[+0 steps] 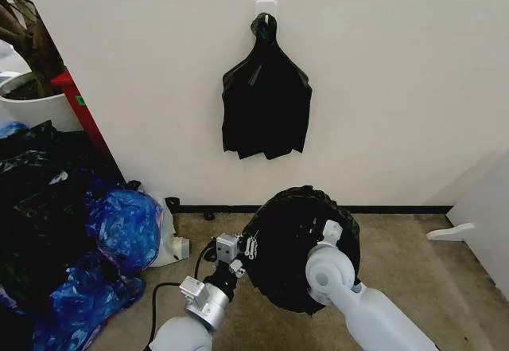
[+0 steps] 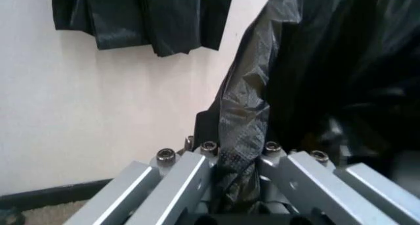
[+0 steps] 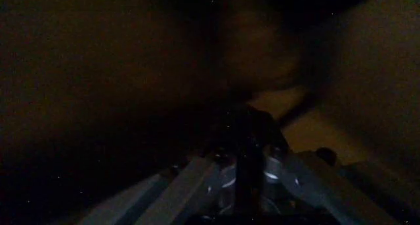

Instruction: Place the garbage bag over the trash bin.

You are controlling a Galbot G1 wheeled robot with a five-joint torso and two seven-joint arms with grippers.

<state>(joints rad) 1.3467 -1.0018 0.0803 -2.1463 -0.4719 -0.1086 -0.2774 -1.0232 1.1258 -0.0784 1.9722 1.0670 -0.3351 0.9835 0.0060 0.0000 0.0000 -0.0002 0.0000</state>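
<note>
Thin glossy crinkled black plastic garbage bag (image 1: 296, 243) held spread between both tools above the floor, before the wall.

Left tool (image 1: 248, 249) clamped on the bag's left edge; right tool (image 1: 332, 232) at its right side, fingers pinching film. Both forearms reaching forward; white bin unseen.
</note>
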